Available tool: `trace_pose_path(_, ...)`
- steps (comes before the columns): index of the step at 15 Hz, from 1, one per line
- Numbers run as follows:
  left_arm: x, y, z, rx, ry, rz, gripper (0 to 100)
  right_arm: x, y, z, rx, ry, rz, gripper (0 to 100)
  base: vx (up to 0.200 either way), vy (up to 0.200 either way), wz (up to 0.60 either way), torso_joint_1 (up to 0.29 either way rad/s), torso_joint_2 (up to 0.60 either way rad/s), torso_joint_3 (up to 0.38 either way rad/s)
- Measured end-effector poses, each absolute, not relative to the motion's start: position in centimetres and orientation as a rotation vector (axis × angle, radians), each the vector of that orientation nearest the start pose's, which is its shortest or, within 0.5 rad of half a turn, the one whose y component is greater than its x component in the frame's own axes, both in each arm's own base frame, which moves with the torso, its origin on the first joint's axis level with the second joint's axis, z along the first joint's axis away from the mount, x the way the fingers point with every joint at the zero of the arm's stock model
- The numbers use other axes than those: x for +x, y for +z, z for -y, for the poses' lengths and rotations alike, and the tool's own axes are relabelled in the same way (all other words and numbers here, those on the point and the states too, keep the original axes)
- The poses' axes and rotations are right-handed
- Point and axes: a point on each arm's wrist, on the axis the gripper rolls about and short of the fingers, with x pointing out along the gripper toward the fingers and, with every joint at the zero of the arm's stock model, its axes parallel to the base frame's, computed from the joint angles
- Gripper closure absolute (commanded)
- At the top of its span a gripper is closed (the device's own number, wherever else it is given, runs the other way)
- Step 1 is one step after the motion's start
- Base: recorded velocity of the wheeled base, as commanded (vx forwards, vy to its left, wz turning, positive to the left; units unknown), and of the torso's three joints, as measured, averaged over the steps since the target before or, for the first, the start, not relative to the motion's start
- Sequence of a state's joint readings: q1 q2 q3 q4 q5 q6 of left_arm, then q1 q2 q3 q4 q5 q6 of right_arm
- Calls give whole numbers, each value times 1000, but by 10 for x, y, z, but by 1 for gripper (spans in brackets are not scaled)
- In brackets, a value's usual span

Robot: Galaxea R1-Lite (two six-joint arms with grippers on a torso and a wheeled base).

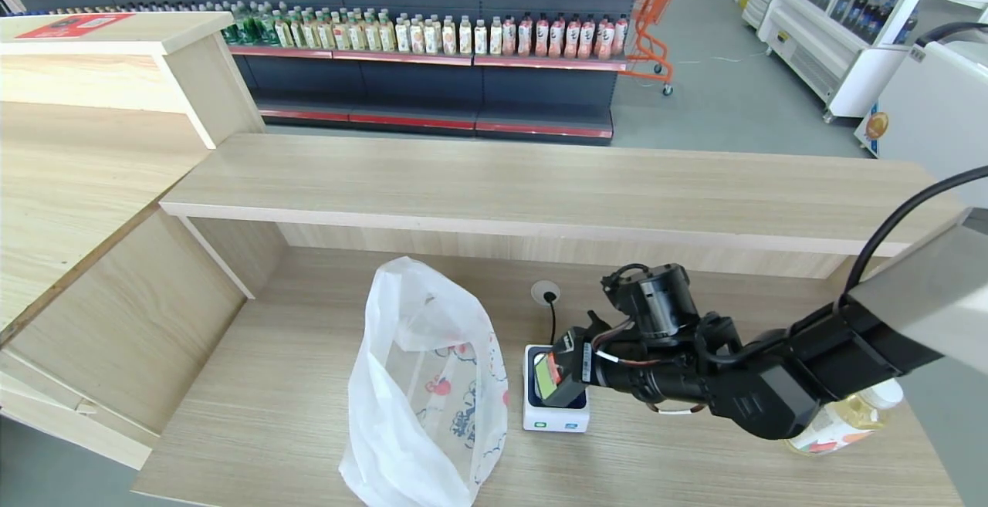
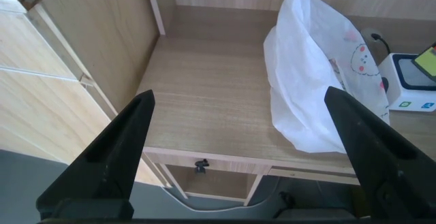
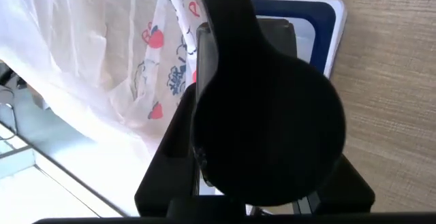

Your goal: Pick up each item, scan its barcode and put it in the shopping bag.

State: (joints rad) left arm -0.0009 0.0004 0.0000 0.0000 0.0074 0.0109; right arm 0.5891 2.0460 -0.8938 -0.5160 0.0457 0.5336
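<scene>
At lower centre of the head view, the right tool [image 1: 562, 383] pinches a small green pack [image 1: 545, 376] just above the white scanner [image 1: 556, 417], beside the shopping bag [image 1: 424, 391] standing on the tabletop [image 1: 278, 391]. The left tool [image 2: 238, 98] is spread wide.

Identify the shopping bag [image 1: 424, 383] by its translucent white film, printed with red and blue cartoon figures. Your scanner [image 1: 556, 417] is white with a blue top panel and small green and blue front marks. The item [image 1: 546, 377] shows a green face. The counter [image 1: 270, 414] is pale wood grain.
</scene>
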Motion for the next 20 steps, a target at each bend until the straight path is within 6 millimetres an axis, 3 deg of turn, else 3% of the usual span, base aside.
trace_pose_path(6, -23, 75, 0, 11, 6, 0, 0, 307, 62, -208, 241, 452, -768, 100, 0, 0, 0, 0, 0, 0)
trace_pose_path(11, -23, 75, 0, 11, 6, 0, 0, 308, 65, -207, 251, 452, -764, 100, 0, 0, 0, 0, 0, 0)
trace_pose_path(15, -23, 75, 0, 11, 6, 0, 0, 296, 116, -194, 292, 485, -642, 100, 0, 0, 0, 0, 0, 0)
trace_pose_path(17, -23, 75, 0, 10, 7, 0, 0, 280, 152, -172, 265, 499, -545, 100, 0, 0, 0, 0, 0, 0)
trace_pose_path(20, -23, 75, 0, 11, 7, 0, 0, 237, 177, -129, 31, 572, -421, 100, 0, 0, 0, 0, 0, 0)
